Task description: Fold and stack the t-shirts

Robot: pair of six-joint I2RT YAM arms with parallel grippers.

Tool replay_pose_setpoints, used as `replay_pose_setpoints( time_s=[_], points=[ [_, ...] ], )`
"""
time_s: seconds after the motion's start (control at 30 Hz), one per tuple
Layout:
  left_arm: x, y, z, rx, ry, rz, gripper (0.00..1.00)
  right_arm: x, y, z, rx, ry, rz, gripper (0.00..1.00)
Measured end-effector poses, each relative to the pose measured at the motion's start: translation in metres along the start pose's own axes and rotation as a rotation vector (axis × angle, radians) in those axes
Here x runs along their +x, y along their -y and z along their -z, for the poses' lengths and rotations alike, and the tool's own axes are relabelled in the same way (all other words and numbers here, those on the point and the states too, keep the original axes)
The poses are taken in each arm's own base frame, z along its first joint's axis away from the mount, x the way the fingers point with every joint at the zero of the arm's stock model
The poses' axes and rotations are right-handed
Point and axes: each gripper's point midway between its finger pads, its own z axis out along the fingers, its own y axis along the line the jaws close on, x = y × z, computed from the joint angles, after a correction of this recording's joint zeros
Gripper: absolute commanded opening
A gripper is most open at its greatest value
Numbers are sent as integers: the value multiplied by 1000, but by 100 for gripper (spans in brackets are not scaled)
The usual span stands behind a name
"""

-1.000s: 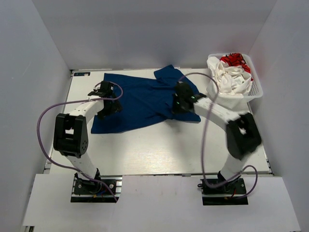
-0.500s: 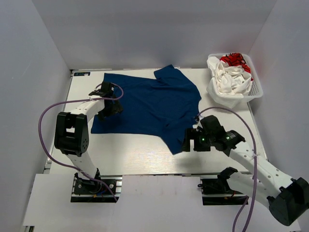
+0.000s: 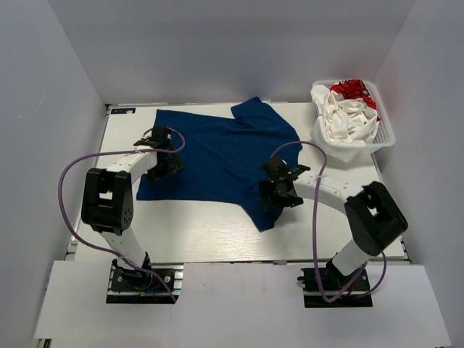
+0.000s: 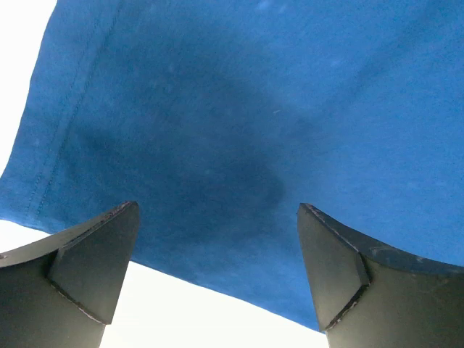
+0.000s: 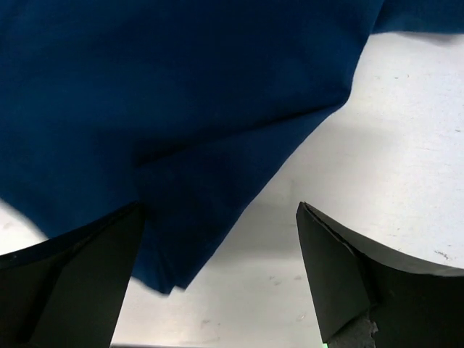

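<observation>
The royal blue t-shirt (image 3: 217, 156) lies spread over the middle of the table, one corner reaching toward the front (image 3: 267, 216). Its cloth fills the left wrist view (image 4: 239, 130) and the upper left of the right wrist view (image 5: 167, 109). My left gripper (image 3: 165, 164) hovers open over the shirt's left edge, nothing between its fingers (image 4: 94, 254). My right gripper (image 3: 279, 190) is open above the shirt's front right corner, holding nothing. The white t-shirt with red print (image 3: 346, 112) is bunched in the basket at the back right.
A white mesh basket (image 3: 384, 138) stands at the back right corner against the wall. Grey walls enclose the table on three sides. Purple cables loop from both arms. Bare white tabletop (image 3: 203, 225) runs along the front.
The right arm pulled the shirt's right part toward the front, let it go, and has drawn back over the front right corner. The left arm has barely moved.
</observation>
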Motion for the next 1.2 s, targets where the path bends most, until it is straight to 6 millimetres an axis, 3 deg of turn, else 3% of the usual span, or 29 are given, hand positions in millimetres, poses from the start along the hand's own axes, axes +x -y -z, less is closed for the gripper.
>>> replay_pose_setpoints(
  time_s=[0.13, 0.27, 0.5, 0.63, 0.8, 0.97, 1.07, 1.2],
  points=[
    [19, -10, -9, -24, -34, -7, 100, 5, 7, -14, 84, -28, -23, 90],
    [32, -21, -15, -59, -60, -6, 100, 6, 21, -11, 165, 3, -121, 90],
    [35, -23, -16, -71, -62, 21, 100, 79, 76, 26, 288, -16, -434, 90],
    [36, -26, -13, -79, -60, 28, 100, 102, 82, 37, 271, -16, -518, 90],
    [39, -40, 8, -86, -31, 65, 100, 65, 56, 43, 83, 93, -433, 90],
    [21, -57, 30, -118, 48, 169, 100, 23, 26, 41, -75, 181, -230, 90],
    [20, -79, 22, -183, 40, 241, 100, 11, 14, 40, -118, 208, -97, 90],
    [26, -108, -3, -287, -19, 313, 100, 0, 5, 37, -140, 253, 23, 90]
  ],
)
